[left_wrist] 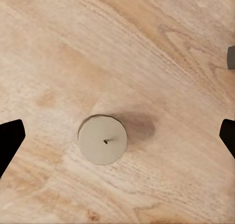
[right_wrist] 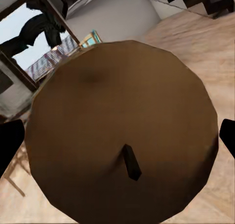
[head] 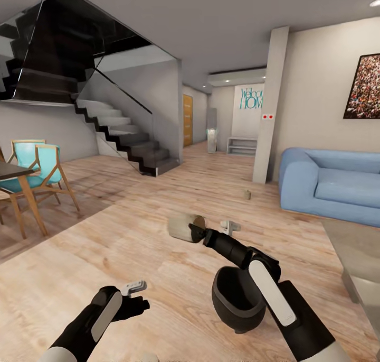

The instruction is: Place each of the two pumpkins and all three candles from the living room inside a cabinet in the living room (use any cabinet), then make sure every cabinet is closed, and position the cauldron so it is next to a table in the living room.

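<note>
Right gripper (head: 196, 231) pinches a stubby tan candle (head: 186, 228) sideways above the matte-black round cauldron (head: 237, 297) at 5 o'clock. Left gripper (head: 138, 294), fingers spread, hovers over another candle (left_wrist: 102, 139) on grained wood floor (head: 132, 235).

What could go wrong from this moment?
The short tan cylindrical candle held sideways by the right gripper could slip, fall on the wooden floor and roll away. The left gripper, jaws open above a second tan candle, may topple it if it descends off-centre.
</note>
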Robot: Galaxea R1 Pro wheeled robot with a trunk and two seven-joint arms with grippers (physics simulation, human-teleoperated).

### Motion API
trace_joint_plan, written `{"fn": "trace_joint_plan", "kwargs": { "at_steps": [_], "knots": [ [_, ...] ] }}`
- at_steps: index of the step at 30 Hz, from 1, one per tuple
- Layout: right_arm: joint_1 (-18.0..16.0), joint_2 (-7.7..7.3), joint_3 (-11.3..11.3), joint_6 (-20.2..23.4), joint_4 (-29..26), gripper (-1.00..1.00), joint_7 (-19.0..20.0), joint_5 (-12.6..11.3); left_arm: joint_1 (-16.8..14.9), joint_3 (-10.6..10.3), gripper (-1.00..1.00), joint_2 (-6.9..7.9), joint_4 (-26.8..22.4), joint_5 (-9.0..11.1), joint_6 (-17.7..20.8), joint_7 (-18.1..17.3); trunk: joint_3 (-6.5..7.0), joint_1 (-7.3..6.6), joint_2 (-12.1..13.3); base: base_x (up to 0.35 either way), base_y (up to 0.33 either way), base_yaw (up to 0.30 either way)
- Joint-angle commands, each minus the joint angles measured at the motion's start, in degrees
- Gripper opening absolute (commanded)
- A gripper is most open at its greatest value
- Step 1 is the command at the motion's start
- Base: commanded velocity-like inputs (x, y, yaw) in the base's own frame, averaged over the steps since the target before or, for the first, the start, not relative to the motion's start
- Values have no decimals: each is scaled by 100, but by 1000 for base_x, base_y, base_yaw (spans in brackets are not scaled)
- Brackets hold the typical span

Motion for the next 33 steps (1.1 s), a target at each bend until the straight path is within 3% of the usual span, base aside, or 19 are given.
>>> {"fn": "trace_joint_plan", "kwargs": {
  "at_steps": [1,6,11,13,33],
  "knots": [
    [-5,-6,-3,73,-14,-100,204,-74,-3,-24,100,3,-8,61,10,55,-25,21,-44,0,0,0],
    [-5,-6,-13,329,-31,-100,873,-328,-3,-31,100,-12,7,61,-73,52,-135,37,-56,0,0,0],
    [-5,-13,-27,504,-38,-100,923,-812,-3,-32,100,-20,19,57,-108,52,-246,50,-63,0,0,0],
    [-5,-11,-32,510,-20,-100,918,-881,-3,-32,100,-21,20,54,-135,52,-290,55,-66,0,0,0],
    [-5,-8,-10,503,-4,-100,896,-851,-3,-38,100,-31,82,52,-330,55,-733,107,-92,0,0,0]
  ]
}}
